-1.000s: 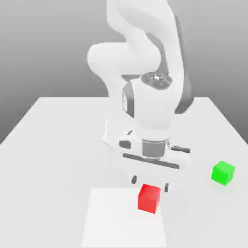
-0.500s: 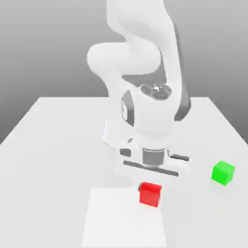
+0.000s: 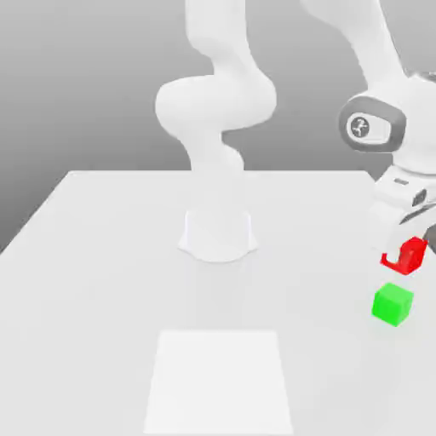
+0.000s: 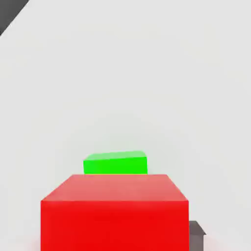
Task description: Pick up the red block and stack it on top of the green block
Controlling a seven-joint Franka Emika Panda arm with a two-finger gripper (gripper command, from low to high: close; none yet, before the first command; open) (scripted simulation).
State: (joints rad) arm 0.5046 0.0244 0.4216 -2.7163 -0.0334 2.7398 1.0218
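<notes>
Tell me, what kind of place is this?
Probably a computer-made robot test space, not a real room: a plain white table, a blank grey backdrop, and a gripper holding a red block above a green block.

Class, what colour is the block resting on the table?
Bright green, the green block; clearest in the exterior view.

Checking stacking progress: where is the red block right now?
In the exterior view the red block hangs in the gripper at the exterior view's right, just above the green block and not touching it.

White arm [image 3: 217, 102], rounded links, grey joint cap w/ logo.
</notes>
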